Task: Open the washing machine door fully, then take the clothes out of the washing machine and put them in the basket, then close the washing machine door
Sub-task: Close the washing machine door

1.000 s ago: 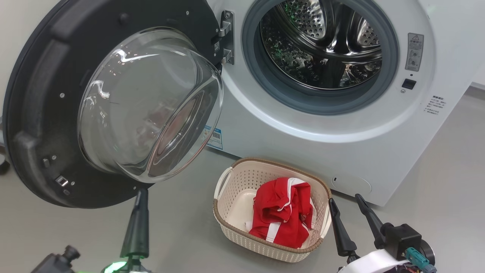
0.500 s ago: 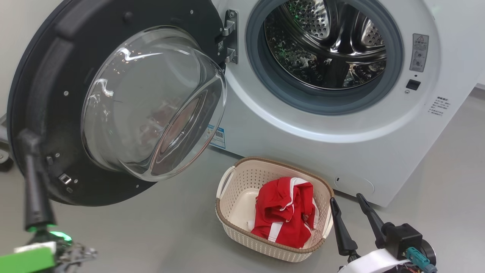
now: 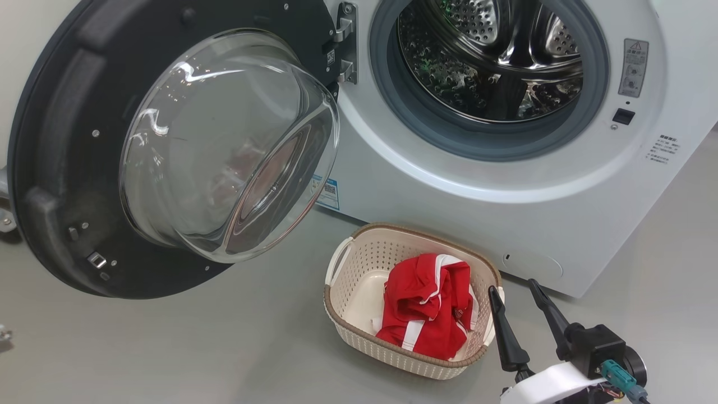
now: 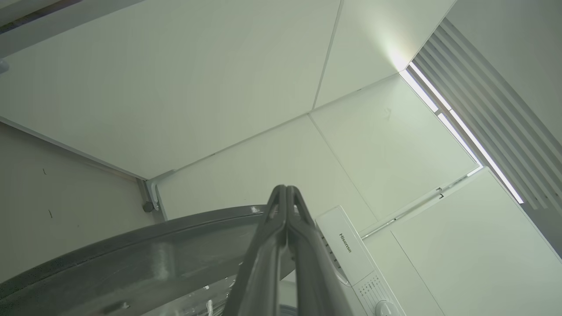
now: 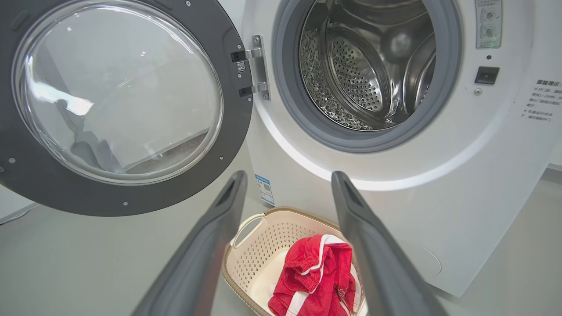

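Observation:
The white washing machine (image 3: pixel 426 185) stands open, its steel drum (image 3: pixel 493 62) bare inside. Its round black door (image 3: pixel 61 168) with the bulging glass window (image 3: pixel 224 146) is swung wide to the left on its hinge. Red clothes with white stripes (image 3: pixel 429 306) lie in the cream basket (image 3: pixel 350 278) on the floor below the opening. My right gripper (image 3: pixel 513 289) hovers open just right of the basket, empty. In the right wrist view its fingers (image 5: pixel 202 254) frame the basket (image 5: pixel 250 254) and clothes (image 5: pixel 314 276). In the left wrist view my left gripper (image 4: pixel 286 189) is shut and points up past the door's rim (image 4: pixel 131 259).
Grey floor (image 3: pixel 196 348) spreads left of and in front of the basket. A blue label (image 3: pixel 327 193) sits low on the machine's front. The latch socket (image 3: pixel 623 116) is right of the opening. White wall panels (image 4: pixel 246 87) and the control panel (image 4: pixel 351 254) show behind the left gripper.
My left gripper has swung from below the door out past the left edge of the head view. The camera has shifted slightly. The right gripper, basket and clothes stay put.

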You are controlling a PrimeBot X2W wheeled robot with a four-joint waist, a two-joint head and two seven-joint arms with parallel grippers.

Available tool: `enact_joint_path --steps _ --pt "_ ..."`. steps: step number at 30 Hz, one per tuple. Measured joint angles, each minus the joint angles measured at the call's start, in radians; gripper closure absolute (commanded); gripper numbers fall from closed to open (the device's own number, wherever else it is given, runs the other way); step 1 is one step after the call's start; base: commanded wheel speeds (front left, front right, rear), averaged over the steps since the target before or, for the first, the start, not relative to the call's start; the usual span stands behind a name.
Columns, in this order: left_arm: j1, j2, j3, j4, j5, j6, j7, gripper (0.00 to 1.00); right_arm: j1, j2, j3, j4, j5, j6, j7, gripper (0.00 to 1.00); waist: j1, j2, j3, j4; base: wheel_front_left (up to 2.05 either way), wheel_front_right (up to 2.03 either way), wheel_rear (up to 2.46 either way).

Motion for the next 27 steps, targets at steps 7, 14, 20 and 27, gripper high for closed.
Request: enact_joint_path --steps 7,14,20,27 --pt "-0.08 0.075 0.041 0.168 -0.113 0.065 0.087 1.0 -0.023 -0.001 0.001 0.0 -0.02 0.001 0.0 0.0 0.0 0.0 0.026 -0.009 0.0 0.0 0.0" --pt "-0.157 0.121 0.023 0.319 -0.173 0.13 0.178 1.0 -0.03 -0.005 0.0 0.001 -0.034 0.002 0.0 0.0 0.0 0.0 0.052 -0.021 0.0 0.0 0.0" --pt "-0.214 0.145 0.037 0.43 -0.213 0.151 0.21 1.0 -0.051 -0.008 -0.002 0.003 -0.036 0.012 0.0 0.0 0.0 0.0 0.073 -0.033 0.0 0.0 0.0" --pt "-0.247 0.164 -0.007 0.519 -0.213 0.158 0.285 1.0 -0.06 -0.01 -0.013 0.005 -0.042 0.019 0.0 0.0 0.0 0.0 0.091 -0.043 0.0 0.0 0.0"
